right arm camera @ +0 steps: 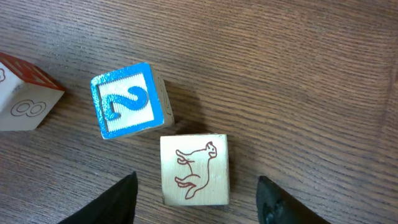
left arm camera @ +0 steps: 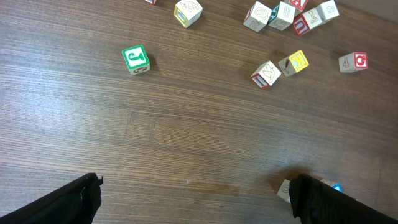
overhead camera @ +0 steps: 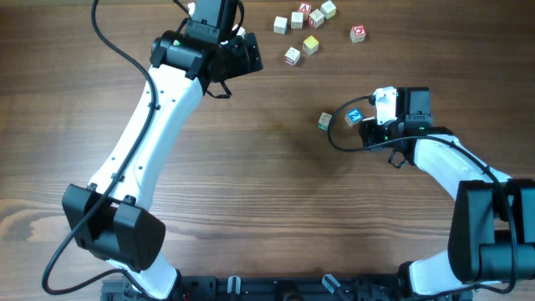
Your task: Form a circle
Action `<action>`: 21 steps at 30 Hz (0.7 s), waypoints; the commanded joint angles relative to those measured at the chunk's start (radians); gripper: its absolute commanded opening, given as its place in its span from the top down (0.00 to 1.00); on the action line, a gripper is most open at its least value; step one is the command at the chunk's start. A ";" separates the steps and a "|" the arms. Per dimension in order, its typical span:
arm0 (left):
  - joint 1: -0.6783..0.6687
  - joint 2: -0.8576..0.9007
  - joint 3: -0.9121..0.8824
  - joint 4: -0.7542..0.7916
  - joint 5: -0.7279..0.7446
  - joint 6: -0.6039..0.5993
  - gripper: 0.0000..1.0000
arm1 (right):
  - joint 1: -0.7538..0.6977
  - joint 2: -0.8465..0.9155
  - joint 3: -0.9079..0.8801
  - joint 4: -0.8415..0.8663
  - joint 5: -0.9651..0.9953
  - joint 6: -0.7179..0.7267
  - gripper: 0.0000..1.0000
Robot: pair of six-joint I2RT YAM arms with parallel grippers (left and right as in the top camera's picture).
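Horse cube [right arm camera: 194, 169] sits between my right gripper [right arm camera: 198, 193] jaws (parted, gripping nothing); I'd back out straight, sparing blue cube [right arm camera: 127, 99] ahead.

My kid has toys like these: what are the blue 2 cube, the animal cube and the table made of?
The blue 2 cube looks like pale bare wood, matte, its blue face printed or painted. The animal cube likewise: faint grain under a reddish line drawing. The table shows dark matte wood grain; solid wood or laminate, I cannot tell.
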 commanded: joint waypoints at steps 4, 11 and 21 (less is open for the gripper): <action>-0.005 0.009 0.003 -0.001 0.032 -0.009 0.00 | -0.002 -0.025 0.010 -0.011 0.033 0.003 0.32; -0.005 0.008 0.003 -0.001 0.031 -0.002 0.00 | -0.003 -0.187 0.010 -0.058 0.122 0.062 0.22; -0.005 0.008 0.003 0.000 0.032 0.002 0.00 | -0.061 -0.553 0.010 -0.277 0.173 0.230 0.03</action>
